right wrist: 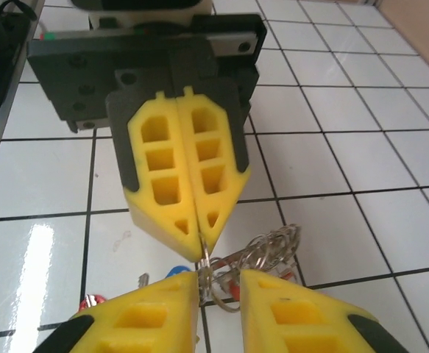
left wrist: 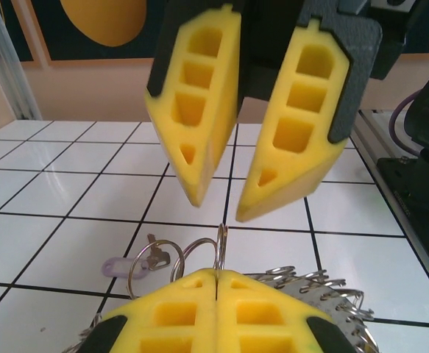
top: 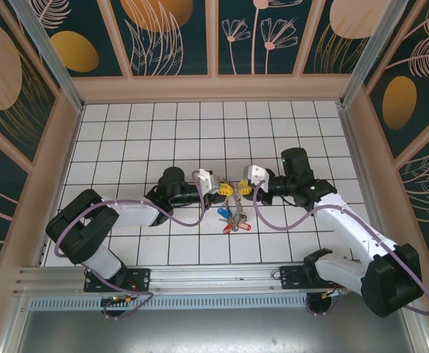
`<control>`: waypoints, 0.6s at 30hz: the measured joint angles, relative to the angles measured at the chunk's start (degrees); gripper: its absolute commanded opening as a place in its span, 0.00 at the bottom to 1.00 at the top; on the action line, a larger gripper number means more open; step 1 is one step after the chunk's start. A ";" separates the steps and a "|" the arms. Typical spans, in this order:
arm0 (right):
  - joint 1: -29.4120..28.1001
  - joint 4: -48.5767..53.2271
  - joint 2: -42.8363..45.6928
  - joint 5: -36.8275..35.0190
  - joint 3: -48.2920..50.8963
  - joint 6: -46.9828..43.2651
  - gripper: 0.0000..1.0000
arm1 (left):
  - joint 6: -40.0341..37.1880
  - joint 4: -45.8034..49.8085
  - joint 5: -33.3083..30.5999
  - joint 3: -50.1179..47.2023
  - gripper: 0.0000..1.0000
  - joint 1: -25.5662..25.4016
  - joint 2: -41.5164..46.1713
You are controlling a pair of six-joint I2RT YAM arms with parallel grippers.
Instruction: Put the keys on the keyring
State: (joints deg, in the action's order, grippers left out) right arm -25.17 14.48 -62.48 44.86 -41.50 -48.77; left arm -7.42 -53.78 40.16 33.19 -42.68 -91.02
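**Keyring pinched above the table's centre**

The left gripper (left wrist: 218,273), its yellow foam fingers pressed together, pinches the thin, silver, round metal keyring (left wrist: 221,246) upright. The right gripper (right wrist: 220,281) is spread either side of it. The small tagged metal keys (top: 233,219) lie beneath, toward the near edge of the white tiled table (top: 126,132).

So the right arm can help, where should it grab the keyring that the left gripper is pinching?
Likely the bare arc of the keyring rising past the shut left gripper, approached head-on by the right gripper. The ring stands edge-on, in line with its open jaws, which would close across the thin wire.
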 measured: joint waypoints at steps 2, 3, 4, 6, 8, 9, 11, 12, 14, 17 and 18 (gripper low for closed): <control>-0.07 0.96 -0.74 0.20 0.00 -0.61 0.29 | 0.00 0.00 0.02 0.02 0.00 0.00 0.00; -0.11 1.44 -1.07 0.24 0.00 -0.87 0.30 | -0.02 0.00 0.02 0.00 0.00 0.00 0.00; -0.24 1.88 -1.38 0.39 -0.02 -1.31 0.30 | 0.00 0.02 0.02 0.00 0.00 0.00 0.00; -0.44 2.56 -1.84 0.63 -0.02 -1.92 0.27 | -0.02 0.02 0.04 0.02 0.00 0.00 0.00; -0.61 2.89 -2.16 0.59 -0.11 -2.21 0.22 | -0.02 0.04 0.33 0.02 0.00 0.00 0.00; -0.70 2.97 -2.34 0.50 -0.22 -2.38 0.21 | -0.02 0.04 0.52 0.02 0.00 0.00 0.00; -0.90 2.95 -2.62 0.31 -0.55 -2.36 0.21 | -0.04 0.04 1.03 0.02 0.00 0.00 0.00; -0.98 2.95 -2.75 0.22 -0.66 -2.36 0.20 | -0.04 0.04 1.29 0.02 0.00 0.00 0.00; -1.09 2.97 -3.21 0.22 -0.90 -2.36 0.19 | -0.04 0.02 1.44 0.02 0.00 0.00 0.00; -1.46 2.93 -4.13 0.20 -1.33 -2.36 0.12 | -0.02 -0.02 1.81 0.09 0.00 0.00 -0.24; -1.66 2.91 -4.48 0.22 -1.44 -2.54 0.01 | 0.00 -0.02 1.84 0.13 0.00 0.00 -0.42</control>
State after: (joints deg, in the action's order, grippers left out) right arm -26.83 17.39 -66.96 45.08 -42.94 -51.31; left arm -7.42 -53.80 42.00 33.32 -42.68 -91.44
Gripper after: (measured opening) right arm 0.151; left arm 0.064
